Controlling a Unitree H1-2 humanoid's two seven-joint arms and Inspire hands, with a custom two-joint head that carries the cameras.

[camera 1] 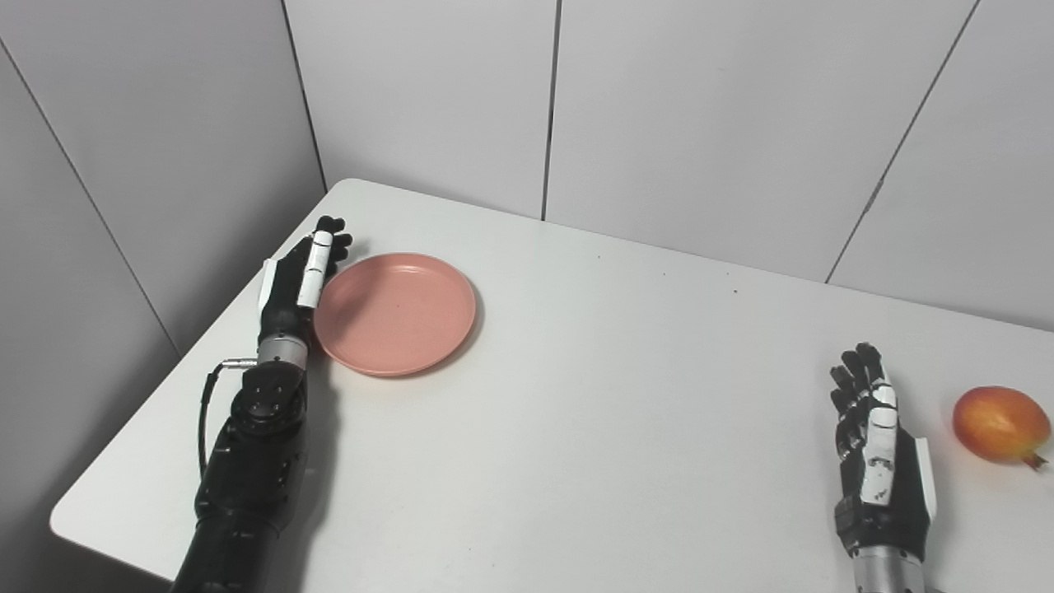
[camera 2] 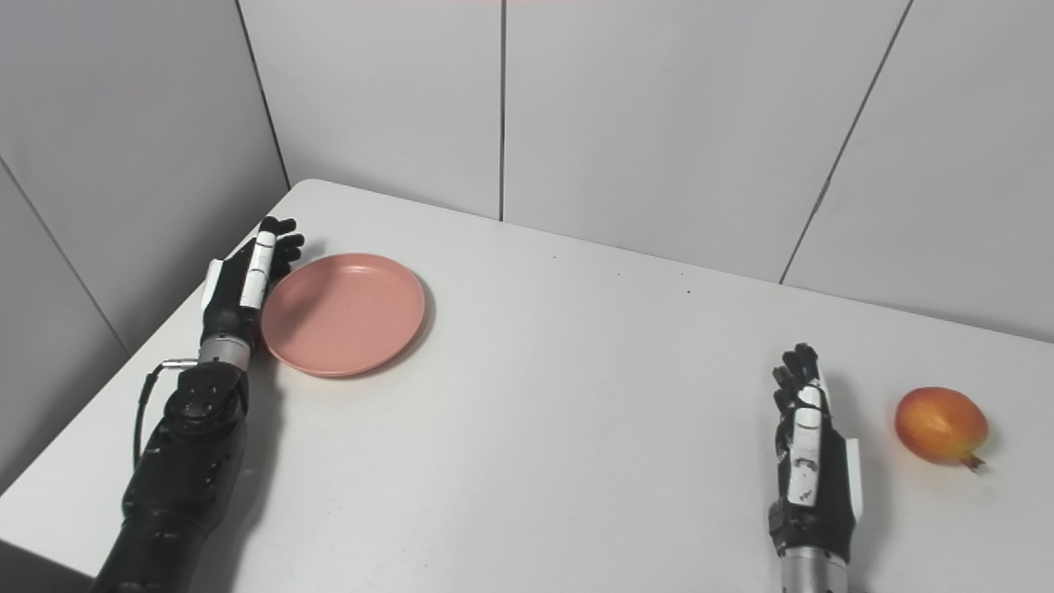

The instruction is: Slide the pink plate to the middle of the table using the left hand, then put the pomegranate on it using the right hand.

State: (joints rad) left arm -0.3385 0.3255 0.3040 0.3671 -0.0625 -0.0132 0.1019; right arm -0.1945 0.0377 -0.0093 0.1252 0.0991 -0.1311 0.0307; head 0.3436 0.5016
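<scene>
A pink plate (camera 1: pixel 395 313) lies flat on the white table (camera 1: pixel 593 395) at the left, near the back left corner. My left hand (camera 1: pixel 300 276) stands on edge right against the plate's left rim, fingers slightly curled and close together, holding nothing. A red-orange pomegranate (camera 1: pixel 1000 424) rests on the table at the far right. My right hand (camera 1: pixel 877 449) stands on edge, open and empty, just left of the pomegranate with a gap between them.
Grey wall panels (camera 1: pixel 675 107) close the table off at the back and at the left. The table's left edge (camera 1: pixel 189 354) runs close beside my left arm.
</scene>
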